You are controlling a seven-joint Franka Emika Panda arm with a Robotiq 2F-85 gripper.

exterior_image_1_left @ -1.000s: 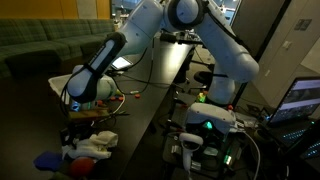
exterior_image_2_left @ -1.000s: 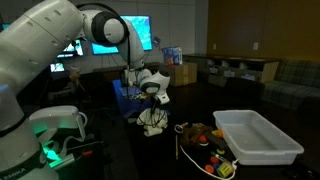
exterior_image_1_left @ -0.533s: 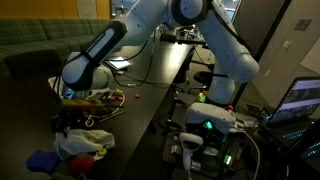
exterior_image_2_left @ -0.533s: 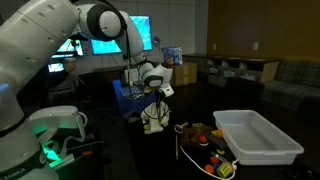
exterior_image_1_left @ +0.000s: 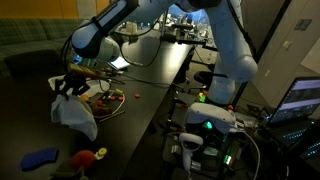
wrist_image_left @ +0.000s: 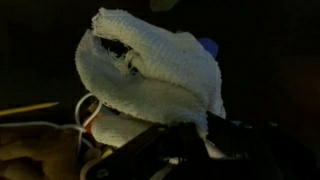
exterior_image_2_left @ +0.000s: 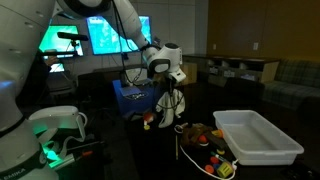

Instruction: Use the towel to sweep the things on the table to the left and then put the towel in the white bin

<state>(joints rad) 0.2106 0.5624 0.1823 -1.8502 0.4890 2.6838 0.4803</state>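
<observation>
**Kid:** What do you have there?

**Me:** I have the towel (exterior_image_1_left: pixel 76 116). My gripper (exterior_image_1_left: pixel 72 86) is closed tight on its top. The rest of it hangs down like a soft white bag.

**Kid:** Is it on the table?

**Me:** It hangs over the dark table (exterior_image_1_left: pixel 145 110). I cannot tell if its bottom end touches the table top.

**Kid:** What does your wrist camera see?

**Me:** Mostly the towel (wrist_image_left: pixel 150 80), big and bunched up, right in front. My dark fingers (wrist_image_left: pixel 170 150) pinch it at the bottom of that view.

**Kid:** What lies near it?

**Me:** In an exterior view a blue thing (exterior_image_1_left: pixel 40 157) and a red ball (exterior_image_1_left: pixel 86 158) lie on the table. They are lower in the picture than the towel. A pile of small bright things (exterior_image_1_left: pixel 105 100) sits just beside the towel.

**Kid:** And the white bin?

**Me:** In an exterior view the white bin (exterior_image_2_left: pixel 268 154) stands on the table, well apart from the towel (exterior_image_2_left: pixel 167 112). The pile of small bright things (exterior_image_2_left: pixel 205 143) lies between them. The towel hangs from my gripper (exterior_image_2_left: pixel 173 86).
</observation>
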